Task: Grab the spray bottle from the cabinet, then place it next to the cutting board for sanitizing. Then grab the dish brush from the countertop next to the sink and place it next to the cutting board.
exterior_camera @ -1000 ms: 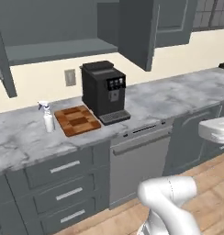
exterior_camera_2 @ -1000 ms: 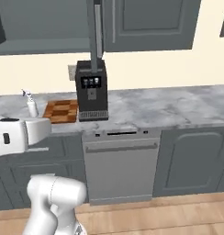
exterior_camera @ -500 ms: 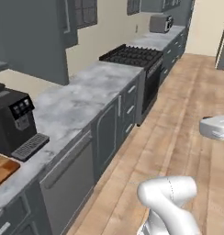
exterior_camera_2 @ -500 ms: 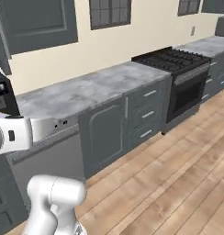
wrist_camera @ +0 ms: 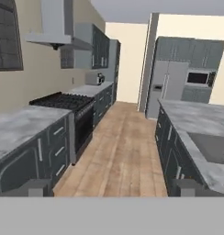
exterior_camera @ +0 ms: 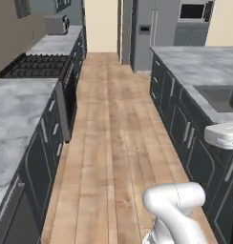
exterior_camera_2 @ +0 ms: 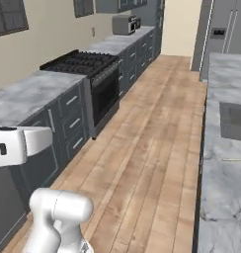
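My gripper (wrist_camera: 111, 188) is open, its two dark fingertips (wrist_camera: 33, 187) far apart with nothing between them, pointing down the kitchen aisle. The dark grey sink (exterior_camera: 219, 97) (exterior_camera_2: 234, 120) (wrist_camera: 212, 147) is recessed in the marble countertop (exterior_camera: 192, 62) (exterior_camera_2: 225, 190) (wrist_camera: 185, 112) of the island on the right. The spray bottle, the cutting board and the dish brush are out of view.
A black stove (exterior_camera: 35, 66) (exterior_camera_2: 80, 62) (wrist_camera: 63, 101) sits in the left counter run, with a toaster (exterior_camera_2: 123, 23) further along. A grey fridge (exterior_camera: 147, 28) (wrist_camera: 166, 87) stands at the far end. The wooden floor (exterior_camera: 118, 133) between the two counters is open.
The whole picture has swung round with the base. The coffee machine, cutting board and spray bottle have left the views; the aisle, stove and sink island now show. The gripper stays open.
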